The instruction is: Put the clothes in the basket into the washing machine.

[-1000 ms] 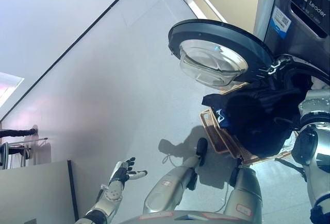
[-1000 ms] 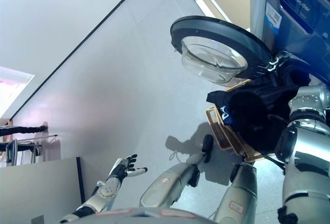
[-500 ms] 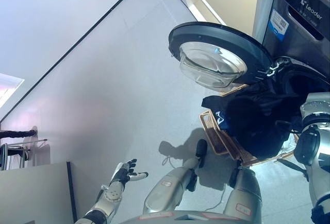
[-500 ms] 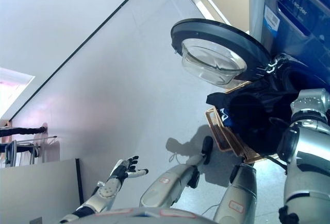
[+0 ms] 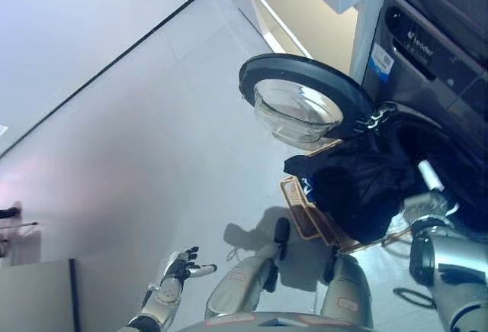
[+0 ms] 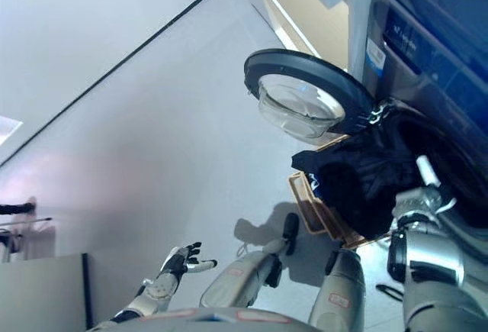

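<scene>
Robot feeding dark clothes from a basket into an open front-loading washing machine.

Dark clothes point(image 5: 358, 187) drape from the wicker basket point(image 5: 301, 210) on the floor up over the lip of the washing machine point(image 5: 435, 80), likely mid-transfer; its round door point(image 5: 301, 99) hangs wide open. The right hand point(image 5: 428, 175) reaches toward the drum opening, grip impossible to tell. The left hand point(image 5: 179, 267) hovers idle, fingers spread, over pale grey floor point(image 5: 137, 141) beside a beige wall point(image 5: 313, 11).

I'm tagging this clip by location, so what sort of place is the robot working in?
Probably a laundry area: a front-loading washing machine stands with its round door swung open, and a wicker basket sits on the floor below it with dark clothes draped over it.
</scene>
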`<state>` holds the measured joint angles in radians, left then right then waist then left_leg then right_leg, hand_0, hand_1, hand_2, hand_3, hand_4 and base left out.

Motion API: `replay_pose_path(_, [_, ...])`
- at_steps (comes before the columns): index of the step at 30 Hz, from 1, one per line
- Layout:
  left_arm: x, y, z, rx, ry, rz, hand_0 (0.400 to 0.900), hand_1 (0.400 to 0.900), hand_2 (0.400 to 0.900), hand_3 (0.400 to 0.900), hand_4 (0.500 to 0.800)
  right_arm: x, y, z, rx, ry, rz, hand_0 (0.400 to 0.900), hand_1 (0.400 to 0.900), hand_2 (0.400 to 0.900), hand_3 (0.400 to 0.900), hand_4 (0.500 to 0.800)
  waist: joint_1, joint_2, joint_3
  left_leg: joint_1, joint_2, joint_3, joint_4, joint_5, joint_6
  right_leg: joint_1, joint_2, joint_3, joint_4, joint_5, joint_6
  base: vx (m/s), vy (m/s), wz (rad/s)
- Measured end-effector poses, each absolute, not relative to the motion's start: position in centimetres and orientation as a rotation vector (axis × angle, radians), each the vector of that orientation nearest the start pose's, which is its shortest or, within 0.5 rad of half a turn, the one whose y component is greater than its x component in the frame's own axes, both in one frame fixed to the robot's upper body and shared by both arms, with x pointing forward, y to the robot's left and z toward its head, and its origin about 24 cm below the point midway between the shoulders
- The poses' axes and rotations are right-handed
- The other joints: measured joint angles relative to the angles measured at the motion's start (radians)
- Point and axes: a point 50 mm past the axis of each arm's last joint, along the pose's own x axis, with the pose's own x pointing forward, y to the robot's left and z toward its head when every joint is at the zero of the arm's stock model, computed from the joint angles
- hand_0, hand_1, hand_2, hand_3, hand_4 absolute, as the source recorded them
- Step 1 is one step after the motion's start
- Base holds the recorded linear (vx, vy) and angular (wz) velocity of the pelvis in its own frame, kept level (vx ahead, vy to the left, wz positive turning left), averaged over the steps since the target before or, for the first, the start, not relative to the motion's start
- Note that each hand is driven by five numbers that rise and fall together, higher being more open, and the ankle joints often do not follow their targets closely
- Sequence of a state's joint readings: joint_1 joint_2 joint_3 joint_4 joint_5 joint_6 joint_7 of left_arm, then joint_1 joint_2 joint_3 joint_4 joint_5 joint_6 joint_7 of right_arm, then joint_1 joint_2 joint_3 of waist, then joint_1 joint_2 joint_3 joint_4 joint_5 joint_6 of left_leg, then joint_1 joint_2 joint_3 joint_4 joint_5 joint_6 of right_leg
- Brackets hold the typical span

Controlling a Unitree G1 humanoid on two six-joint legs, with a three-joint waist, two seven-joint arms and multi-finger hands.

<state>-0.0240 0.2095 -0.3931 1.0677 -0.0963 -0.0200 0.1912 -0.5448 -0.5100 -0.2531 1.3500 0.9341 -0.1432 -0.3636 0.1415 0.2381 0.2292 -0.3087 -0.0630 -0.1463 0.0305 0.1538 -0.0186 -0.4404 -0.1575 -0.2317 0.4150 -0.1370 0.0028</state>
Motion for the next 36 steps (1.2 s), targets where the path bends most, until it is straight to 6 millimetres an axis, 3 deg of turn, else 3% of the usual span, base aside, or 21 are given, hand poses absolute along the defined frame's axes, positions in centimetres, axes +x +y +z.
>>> replay_pose_path(3, [11.6,20.3,-15.7,0.423,1.097,0.02,0.9,0.9,0.9,0.9,0.8,22.4,-33.4,-6.4,0.532,0.59,-1.1,0.9,0.9,0.9,0.9,0.8,-0.017,-0.058,-0.014,0.024,0.014,0.005,0.0,-0.016,-0.002,0.035,0.017,-0.001,-0.027,0.001,-0.005,0.07,-0.028,-0.31])
replay_pose_path(7, [10.1,21.6,-16.2,0.42,1.186,0.087,0.9,0.9,0.9,0.9,0.8,19.0,-31.6,-9.6,0.397,0.749,-1.019,0.9,0.9,0.9,0.9,0.8,-0.051,-0.126,-0.027,0.098,0.036,0.025,-0.001,-0.041,-0.007,0.128,0.043,0.0,-0.095,0.015,-0.008,0.07,0.003,-0.28])
replay_pose_path(13, [9.1,22.5,-16.3,0.428,1.232,0.129,0.9,0.9,0.9,0.9,0.8,12.6,-29.0,-13.5,0.199,0.998,-0.871,0.9,0.9,0.9,0.9,0.8,-0.089,-0.214,-0.12,0.179,0.066,0.061,-0.002,-0.088,-0.01,0.243,0.082,0.005,-0.207,0.04,-0.005,0.05,-0.001,-0.19])
replay_pose_path(16, [9.0,22.8,-16.3,0.428,1.237,0.134,0.9,0.9,0.9,0.9,0.8,9.5,-28.4,-14.6,-0.008,1.138,-0.717,0.9,0.9,0.9,0.9,0.8,-0.096,-0.23,-0.155,0.23,0.079,0.075,-0.008,-0.11,-0.011,0.316,0.1,0.013,-0.276,0.059,0.001,0.02,-0.004,-0.09])
replay_pose_path(19, [8.7,23.0,-16.3,0.453,1.251,0.111,0.9,0.9,0.9,0.9,0.8,6.2,-27.7,-15.5,-0.371,1.301,-0.417,0.9,0.9,0.9,0.9,0.8,-0.103,-0.238,-0.197,0.263,0.082,0.072,-0.021,-0.116,-0.011,0.365,0.107,0.006,-0.314,0.066,0.0,0.01,-0.004,0.07])
replay_pose_path(21, [8.5,23.2,-16.4,0.482,1.258,0.088,0.9,0.9,0.9,0.9,0.8,5.4,-27.2,-15.8,-0.559,1.347,-0.223,0.9,0.9,0.9,0.9,0.8,-0.107,-0.24,-0.2,0.284,0.082,0.07,-0.026,-0.119,-0.011,0.396,0.109,0.004,-0.335,0.072,0.004,0.02,-0.005,0.03])
replay_pose_path(24, [7.9,23.5,-16.4,0.512,1.281,0.053,0.9,0.9,0.9,0.9,0.8,4.0,-26.8,-16.1,-0.659,1.389,-0.109,0.9,0.9,0.9,0.9,0.8,-0.117,-0.245,-0.215,0.316,0.082,0.07,-0.038,-0.125,-0.009,0.432,0.112,0.004,-0.362,0.076,0.008,0.01,0.0,-0.06])
replay_pose_path(31, [5.1,23.9,-16.8,0.534,1.383,0.003,0.9,0.9,0.9,0.9,0.8,2.0,-25.9,-16.6,-0.597,1.509,-0.094,0.9,0.9,0.9,0.9,0.8,-0.116,-0.253,-0.245,0.371,0.081,0.09,-0.055,-0.134,-0.004,0.467,0.111,0.027,-0.362,0.074,0.011,0.02,0.012,-0.11])
replay_pose_path(36, [5.0,23.9,-16.9,0.531,1.389,-0.007,0.9,0.9,0.9,0.9,0.8,1.1,-25.7,-16.6,-0.587,1.533,-0.09,0.9,0.9,0.9,0.9,0.8,-0.122,-0.25,-0.254,0.38,0.081,0.11,-0.056,-0.137,0.001,0.469,0.109,0.04,-0.358,0.072,0.013,0.0,-0.014,-0.13])
